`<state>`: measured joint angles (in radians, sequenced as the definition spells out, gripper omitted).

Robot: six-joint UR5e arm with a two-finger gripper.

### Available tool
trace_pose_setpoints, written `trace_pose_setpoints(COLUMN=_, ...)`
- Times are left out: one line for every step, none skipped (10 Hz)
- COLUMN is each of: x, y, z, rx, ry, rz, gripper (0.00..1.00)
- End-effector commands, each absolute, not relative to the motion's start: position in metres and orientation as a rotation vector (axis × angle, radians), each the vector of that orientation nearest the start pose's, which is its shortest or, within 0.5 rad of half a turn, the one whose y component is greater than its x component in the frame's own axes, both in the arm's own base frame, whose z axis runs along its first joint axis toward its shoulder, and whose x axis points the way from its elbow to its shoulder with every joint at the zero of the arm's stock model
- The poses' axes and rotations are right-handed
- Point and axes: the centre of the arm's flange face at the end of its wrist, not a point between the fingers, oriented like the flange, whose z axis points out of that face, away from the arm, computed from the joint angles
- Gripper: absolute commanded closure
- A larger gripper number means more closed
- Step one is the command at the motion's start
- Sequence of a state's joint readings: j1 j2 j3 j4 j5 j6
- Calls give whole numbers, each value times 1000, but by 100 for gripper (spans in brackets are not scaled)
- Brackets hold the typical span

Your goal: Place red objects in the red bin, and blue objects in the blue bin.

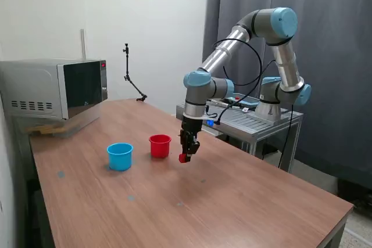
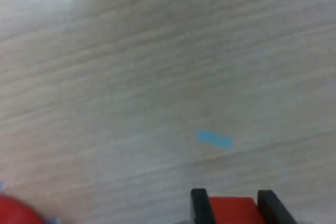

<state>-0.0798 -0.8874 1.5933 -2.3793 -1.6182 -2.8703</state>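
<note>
Fingers [image 2: 231, 206] clenched on a red cube [image 1: 183, 158], we hold it clear of the surface [image 1: 232, 201], ready for the red bin [image 1: 160, 146].

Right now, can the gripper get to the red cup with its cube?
Probably yes. The gripper holds a red cube above the table, just to the exterior view's right of the red cup, whose open top looks unobstructed.

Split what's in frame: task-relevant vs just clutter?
Job:
- gripper, shut on a red cube
- red cup
- light blue cup

Lying about:
- microwave at the table's far corner
- black stand behind the table
- small blue tape mark on the wood

No blue cubes visible.
</note>
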Motion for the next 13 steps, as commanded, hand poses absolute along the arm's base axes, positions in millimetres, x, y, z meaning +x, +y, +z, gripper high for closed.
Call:
trace_pose_setpoints(x=-684, y=-68, z=177, rx=-1797, ry=2614, rz=268, gripper=100)
trace_pose_setpoints(x=-680, y=-53, z=186, rx=-1758, ry=2613, rz=296, gripper=100)
trace_pose_setpoints(x=-679, y=-46, z=190, rx=-1741, ry=2615, rz=308, gripper=100)
trace_pose_setpoints(x=-679, y=-39, z=189, rx=-1723, ry=2623, rz=306, gripper=100)
trace_pose_setpoints(x=-680, y=-27, z=189, rx=-1700, ry=2636, rz=306, gripper=100)
trace_pose_setpoints(x=-680, y=-17, z=190, rx=-1680, ry=2645, rz=311, gripper=100)
trace_pose_setpoints(x=-680, y=-13, z=191, rx=-1668, ry=2646, rz=321, gripper=100)
trace_pose_setpoints(x=-680, y=-5, z=191, rx=-1649, ry=2653, rz=323, gripper=100)
trace_pose_setpoints(x=-680, y=-2, z=192, rx=-1644, ry=2655, rz=326, gripper=100)
trace_pose_setpoints(x=-681, y=8, z=194, rx=-1620, ry=2651, rz=346, gripper=100)
trace_pose_setpoints(x=-682, y=14, z=194, rx=-1604, ry=2649, rz=352, gripper=100)
trace_pose_setpoints(x=-682, y=18, z=195, rx=-1596, ry=2653, rz=352, gripper=100)
trace_pose_setpoints(x=-681, y=18, z=192, rx=-1593, ry=2648, rz=348, gripper=100)
